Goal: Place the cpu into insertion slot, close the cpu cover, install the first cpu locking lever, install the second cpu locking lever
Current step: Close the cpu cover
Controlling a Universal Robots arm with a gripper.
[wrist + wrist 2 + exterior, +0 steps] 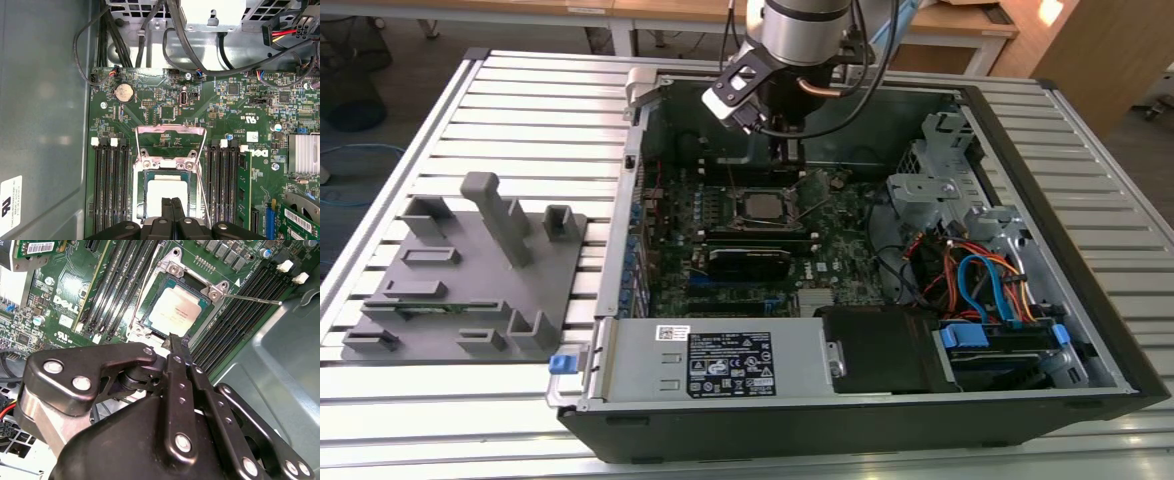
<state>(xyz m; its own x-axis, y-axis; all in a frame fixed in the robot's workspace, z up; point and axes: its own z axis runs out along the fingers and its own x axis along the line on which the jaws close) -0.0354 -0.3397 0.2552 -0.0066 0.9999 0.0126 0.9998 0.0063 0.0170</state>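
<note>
Silver-grey, the cpu (167,192) lies seated in the insertion slot (144,197) on the green motherboard (240,100). The cpu cover (171,131) stands swung open just beside it. The gripper (172,200) hangs over the cpu, its fingers (167,215) pressed together, grasping nothing.

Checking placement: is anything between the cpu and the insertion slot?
Nothing visible: the cpu already lies in the insertion slot, the cpu cover stands open, and the gripper hovers shut just above.
</note>
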